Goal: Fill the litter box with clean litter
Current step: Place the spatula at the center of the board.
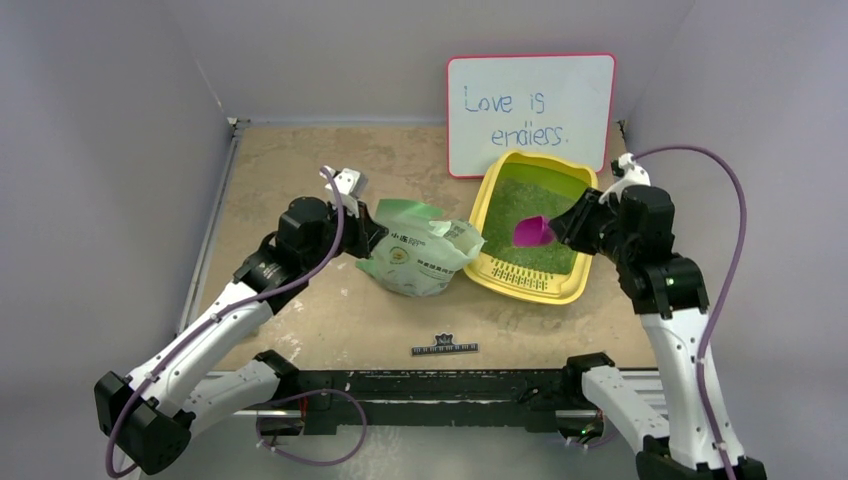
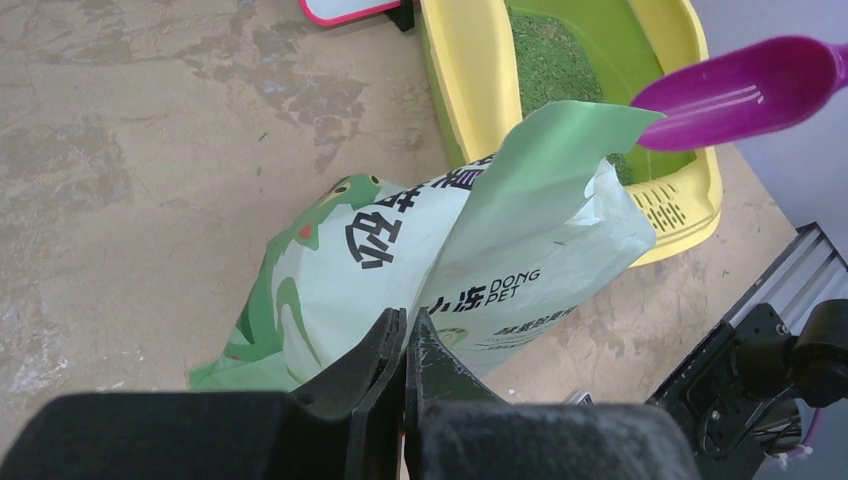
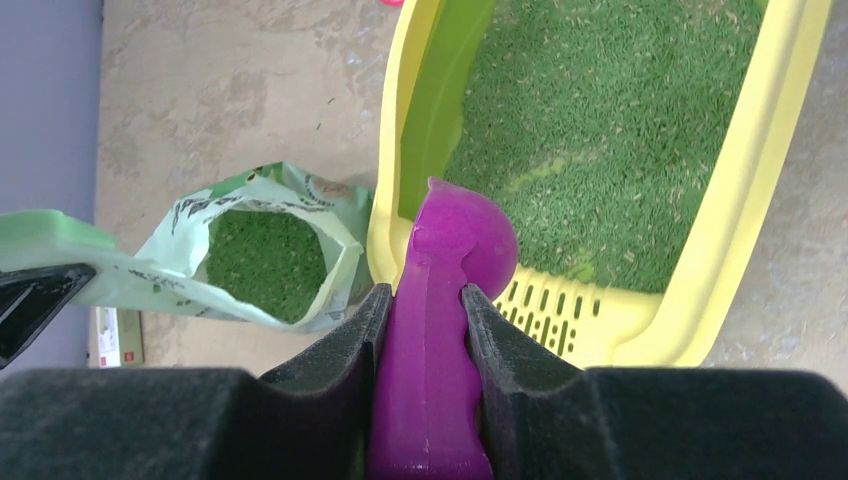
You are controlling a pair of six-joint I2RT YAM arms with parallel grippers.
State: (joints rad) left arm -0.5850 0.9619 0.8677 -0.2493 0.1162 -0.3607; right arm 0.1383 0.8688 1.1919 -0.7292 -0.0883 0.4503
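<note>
The yellow litter box (image 1: 525, 290) lies at the right with its grille toward me. Green clean litter (image 3: 620, 120) covers its floor. More litter (image 3: 265, 260) fills the open pale green bag (image 1: 420, 255), which leans just left of the box. My left gripper (image 2: 407, 315) is shut on the bag's (image 2: 400, 270) upper flap and holds the mouth open. My right gripper (image 3: 425, 290) is shut on the handle of a magenta scoop (image 3: 440, 300). The scoop's bowl (image 1: 533, 232) hangs over the box's near left part. No granules show in the scoop (image 2: 740, 95).
A white board with a red frame (image 1: 530, 115) stands upright behind the box against the back wall. A small black strip (image 1: 445, 348) lies near the table's front edge. Grey walls close in the left and right sides.
</note>
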